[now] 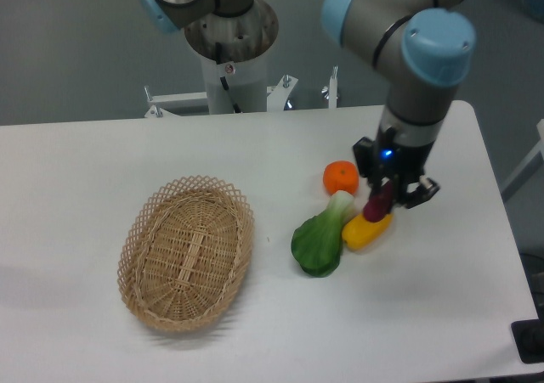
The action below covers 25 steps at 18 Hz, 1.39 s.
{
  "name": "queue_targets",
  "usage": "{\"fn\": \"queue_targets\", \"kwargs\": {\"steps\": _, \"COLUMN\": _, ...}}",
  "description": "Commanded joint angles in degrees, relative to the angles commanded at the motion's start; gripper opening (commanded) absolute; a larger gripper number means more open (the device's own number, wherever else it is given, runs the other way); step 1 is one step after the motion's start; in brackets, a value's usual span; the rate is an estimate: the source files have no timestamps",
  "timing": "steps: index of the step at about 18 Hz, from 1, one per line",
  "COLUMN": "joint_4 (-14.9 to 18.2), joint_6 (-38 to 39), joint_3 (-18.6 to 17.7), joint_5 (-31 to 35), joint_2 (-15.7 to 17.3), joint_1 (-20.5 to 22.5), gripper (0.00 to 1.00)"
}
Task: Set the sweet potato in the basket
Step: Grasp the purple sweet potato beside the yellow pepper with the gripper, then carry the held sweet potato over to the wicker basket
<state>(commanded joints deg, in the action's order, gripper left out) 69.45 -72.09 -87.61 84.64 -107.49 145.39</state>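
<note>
My gripper is shut on the reddish-purple sweet potato, which hangs end-down between the fingers above the yellow vegetable. The tan wicker basket lies on the white table at the left, well apart from the gripper, with nothing in it.
A round orange fruit sits just left of the gripper. A green leafy vegetable lies against the yellow one, between gripper and basket. The robot's base column stands at the back. The table's right edge is near.
</note>
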Motion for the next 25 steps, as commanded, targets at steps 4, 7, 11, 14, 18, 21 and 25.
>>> {"fn": "queue_targets", "kwargs": {"steps": 4, "joint_4": -7.21, "joint_6": 8.87, "joint_3": -4.84, "joint_5": 0.18, "joint_2": 0.88, "joint_1": -5.54, "gripper": 0.28}}
{"fn": "queue_targets", "kwargs": {"steps": 7, "joint_4": -11.78, "joint_6": 19.17, "joint_3": -8.44, "joint_5": 1.31, "joint_2": 1.67, "joint_1": -12.22, "gripper": 0.28}}
{"fn": "queue_targets", "kwargs": {"steps": 11, "joint_4": -15.48, "joint_6": 20.68, "joint_3": -12.13, "joint_5": 8.33, "joint_2": 1.06, "joint_1": -19.95, "gripper": 0.28}}
{"fn": "queue_targets", "kwargs": {"steps": 14, "joint_4": -16.63, "joint_6": 16.74, "joint_3": -12.49, "joint_5": 9.32, "joint_2": 0.88, "joint_1": -23.56, "gripper": 0.28}}
{"fn": "queue_targets", "kwargs": {"steps": 18, "joint_4": -16.54, "joint_6": 7.6, "joint_3": -14.51, "joint_5": 9.05, "joint_2": 0.79, "joint_1": -25.58, "gripper": 0.28}}
{"fn": "queue_targets", "kwargs": {"steps": 21, "joint_4": -16.89, "joint_6": 6.44, "joint_3": -15.4, "joint_5": 9.14, "joint_2": -1.39, "joint_1": -26.82, "gripper": 0.28}}
{"fn": "queue_targets", "kwargs": {"steps": 25, "joint_4": -16.89, "joint_6": 6.61, "joint_3": -15.57, "joint_5": 9.23, "joint_2": -2.89, "joint_1": -27.61, "gripper": 0.29}}
